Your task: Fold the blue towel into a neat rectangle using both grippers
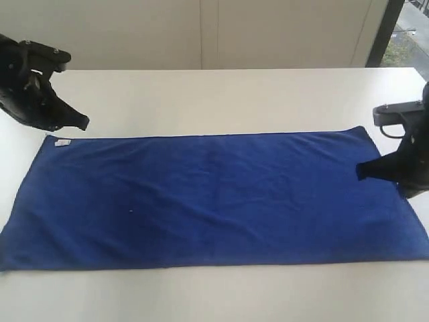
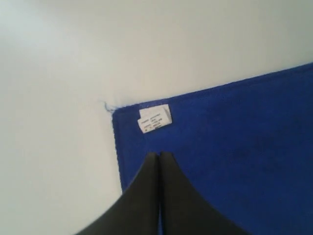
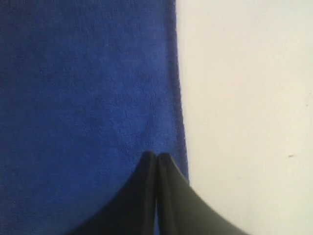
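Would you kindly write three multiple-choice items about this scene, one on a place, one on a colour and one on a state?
1. Where on the towel is the white tag? A. mid-cloth B. at the corner by the left gripper C. on the near long edge
2. What colour is the towel? A. red B. green C. blue
3. How does the towel lie? A. spread flat on the table B. folded in half C. rolled up
Answers: 1 B, the left wrist view shows the tag at that corner; 2 C, every view shows blue cloth; 3 A, the exterior view shows one open, unfolded rectangle.
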`<state>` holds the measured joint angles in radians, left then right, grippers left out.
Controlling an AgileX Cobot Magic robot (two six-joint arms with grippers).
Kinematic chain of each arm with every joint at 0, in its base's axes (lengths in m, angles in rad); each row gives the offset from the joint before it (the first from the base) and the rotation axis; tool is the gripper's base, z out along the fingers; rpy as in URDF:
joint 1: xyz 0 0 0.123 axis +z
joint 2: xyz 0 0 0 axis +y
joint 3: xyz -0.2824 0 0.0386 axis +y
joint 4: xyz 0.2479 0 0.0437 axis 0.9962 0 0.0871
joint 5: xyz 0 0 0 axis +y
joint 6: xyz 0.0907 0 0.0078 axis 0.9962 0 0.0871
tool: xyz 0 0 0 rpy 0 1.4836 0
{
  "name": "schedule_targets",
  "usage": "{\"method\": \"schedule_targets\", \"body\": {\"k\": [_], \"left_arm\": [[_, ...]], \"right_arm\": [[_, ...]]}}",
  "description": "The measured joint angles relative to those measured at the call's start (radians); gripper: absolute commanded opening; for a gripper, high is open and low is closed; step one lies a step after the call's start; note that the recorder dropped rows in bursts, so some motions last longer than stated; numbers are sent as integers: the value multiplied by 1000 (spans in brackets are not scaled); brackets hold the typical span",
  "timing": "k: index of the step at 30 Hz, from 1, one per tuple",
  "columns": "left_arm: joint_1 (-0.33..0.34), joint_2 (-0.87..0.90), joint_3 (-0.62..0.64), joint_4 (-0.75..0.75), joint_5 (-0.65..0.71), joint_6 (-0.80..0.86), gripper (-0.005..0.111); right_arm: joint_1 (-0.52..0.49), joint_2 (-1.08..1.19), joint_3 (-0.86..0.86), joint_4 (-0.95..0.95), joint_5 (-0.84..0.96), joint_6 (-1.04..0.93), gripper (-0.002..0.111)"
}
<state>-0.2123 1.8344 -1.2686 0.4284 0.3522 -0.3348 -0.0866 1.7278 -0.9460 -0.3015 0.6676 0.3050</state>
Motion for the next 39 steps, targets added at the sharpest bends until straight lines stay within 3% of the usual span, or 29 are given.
{"method": "schedule_targets", "body": {"k": [6, 12, 18, 33, 39], "left_arm": [[36, -131, 14, -88, 189, -27, 0], [59, -238, 207, -178, 194, 26, 0], [59, -238, 293, -178, 165, 28, 0], [59, -205, 299, -189, 185, 38, 0], [59, -318, 300, -218, 243, 40, 0]], "right_arm": [[-24, -77, 0, 48, -80, -20, 0], [-47, -79, 0, 360, -108, -348, 0], [-47, -79, 2, 375, -137, -368, 0], [-47, -79, 2, 383, -175, -372, 0], [-58, -55, -8, 385, -171, -372, 0]]}}
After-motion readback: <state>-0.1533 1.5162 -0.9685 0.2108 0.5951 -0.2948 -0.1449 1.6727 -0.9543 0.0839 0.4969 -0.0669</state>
